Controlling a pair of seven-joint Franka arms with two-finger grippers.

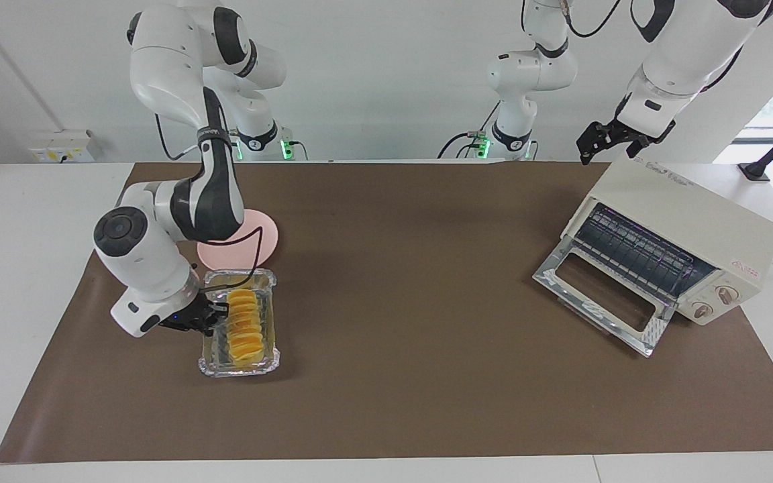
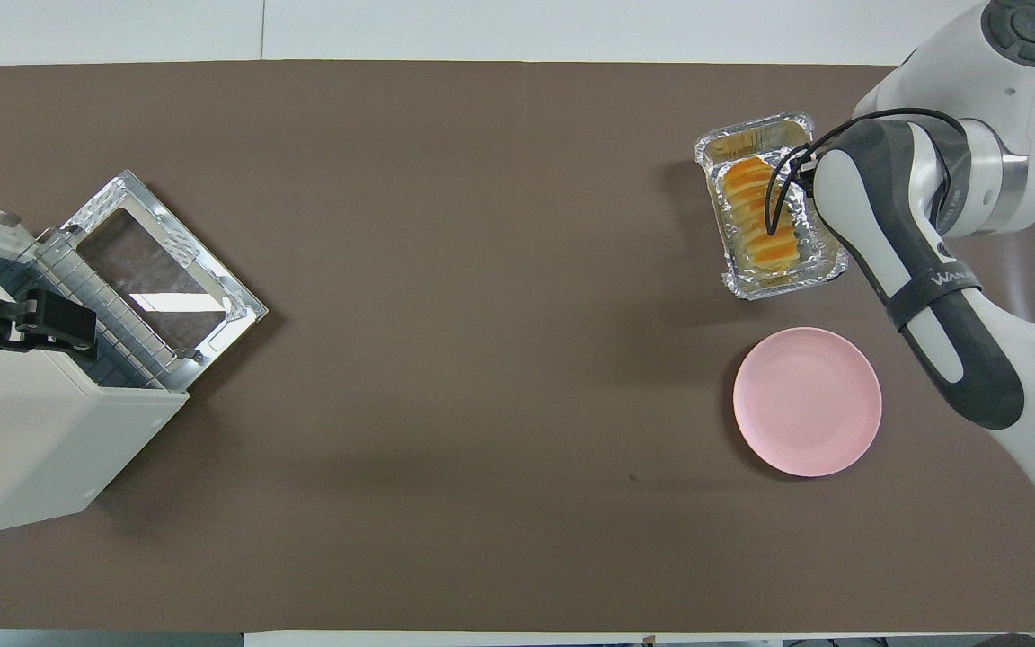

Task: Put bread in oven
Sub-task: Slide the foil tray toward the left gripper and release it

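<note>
The right arm (image 2: 931, 279) carries a mark that seems to read "WANA"; lettering on the oven (image 1: 675, 201) top is too small to read.
</note>
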